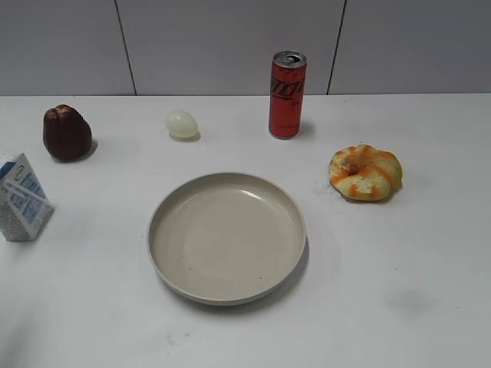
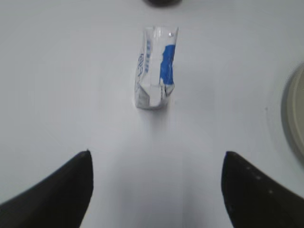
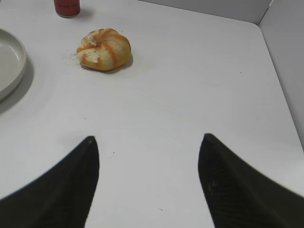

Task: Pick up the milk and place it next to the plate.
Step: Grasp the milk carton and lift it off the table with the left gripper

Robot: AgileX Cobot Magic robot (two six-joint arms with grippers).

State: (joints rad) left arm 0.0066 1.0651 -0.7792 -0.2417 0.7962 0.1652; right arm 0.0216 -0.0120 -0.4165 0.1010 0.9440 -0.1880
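Five small things ring the plate [image 1: 227, 238], which sits mid-table as the landmark. Far to the plate's left, at the table's edge in the exterior view, stands the milk [image 1: 22, 199], upright and tilted a little, well apart from the rim. Behind the plate to the left sit a dark brown fruit-like lump [image 1: 67, 133] and a pale egg-shaped thing [image 1: 182, 123]; behind it to the right stands the red can [image 1: 287, 94], and right of the plate lies a glazed bun [image 1: 365, 172].

Neither gripper touches anything. The left gripper [image 2: 156, 190] hangs with its jaws spread wide and the milk [image 2: 155, 66] centred ahead of the gap, seemingly lined up for a straight approach. The right gripper [image 3: 148, 183] is likewise spread and empty over bare table, right of the plate and near the bun, probably parked out of the way.

Bare table lies between milk and plate, so the plate's left flank looks like the easiest spot to set the carton down.
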